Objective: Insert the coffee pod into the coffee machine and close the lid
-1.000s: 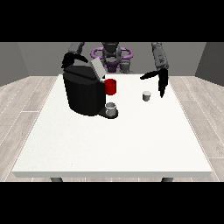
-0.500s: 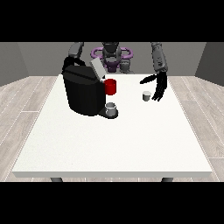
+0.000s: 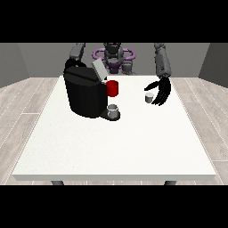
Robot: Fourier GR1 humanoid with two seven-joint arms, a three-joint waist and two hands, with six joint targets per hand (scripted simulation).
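Note:
A black coffee machine (image 3: pixel 84 94) stands on the white table (image 3: pixel 116 142) at the view's left, its grey lid (image 3: pixel 99 70) raised and tilted back. A red part (image 3: pixel 112 88) sits at its front, and a grey cup (image 3: pixel 113 110) stands on its drip base. A small grey coffee pod (image 3: pixel 149 97) stands upright on the table at the right. The hand at the view's right (image 3: pixel 161 91) hangs just beside the pod, fingers pointing down and spread, apart from it. The hand at the view's left (image 3: pixel 70 64) is mostly hidden behind the machine's top.
The robot's torso (image 3: pixel 113 58) stands behind the table's far edge. The table's front half stretches towards the camera, with wooden floor around it.
The hand at the view's right has come down and slightly leftward, closer to the pod. Its fingers now point down beside the pod. The machine and the lid have stayed put; the other hand has sunk a little lower behind the machine's top.

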